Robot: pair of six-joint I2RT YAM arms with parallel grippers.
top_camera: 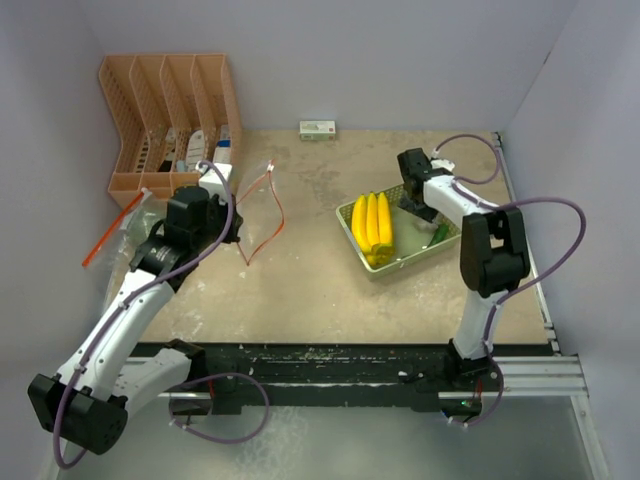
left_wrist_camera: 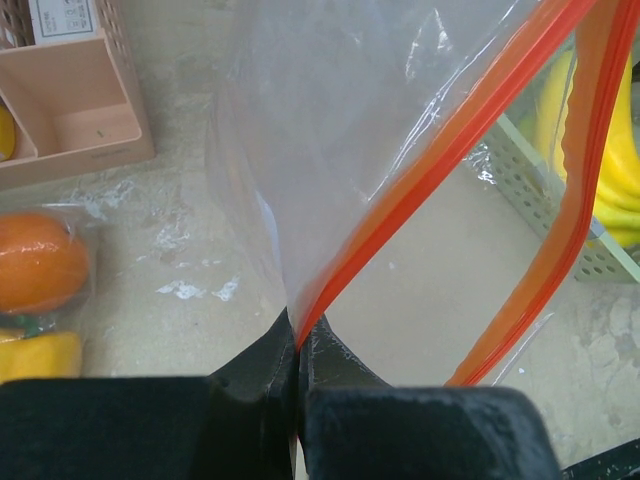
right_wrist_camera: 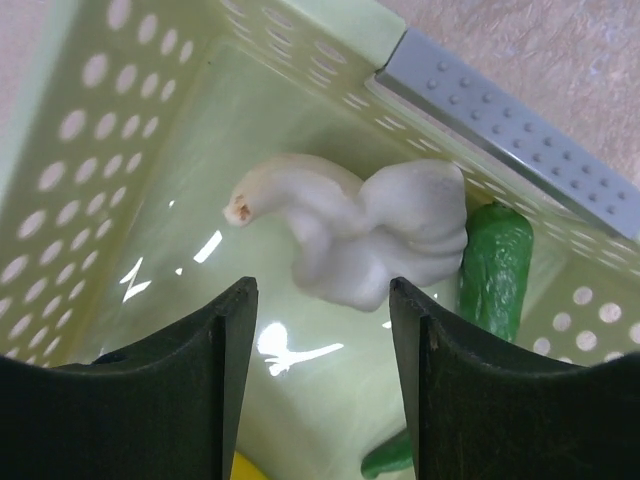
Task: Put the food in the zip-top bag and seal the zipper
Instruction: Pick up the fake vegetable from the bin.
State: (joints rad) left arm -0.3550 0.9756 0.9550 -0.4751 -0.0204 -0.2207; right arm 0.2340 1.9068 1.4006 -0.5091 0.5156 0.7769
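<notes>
You face robot lab cell. Plain pale walls (top_camera: 400,60) box tabletop (top_camera: 320,290) on three sides. Left arm (top_camera: 125,325) and right arm (top_camera: 490,255) bolted to metal rail (top_camera: 545,375) at near edge, purple cables (top_camera: 560,200) looping loose. Toy bananas (top_camera: 372,220) in perforated tray (top_camera: 418,252), peach desk sorter (top_camera: 165,110) at far left corner.

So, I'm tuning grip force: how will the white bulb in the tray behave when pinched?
The white bulb looks lumpy and rounded, so it may twist in the right pincer. Small, so probably light. On the tray's glossy floor it could slide.
</notes>
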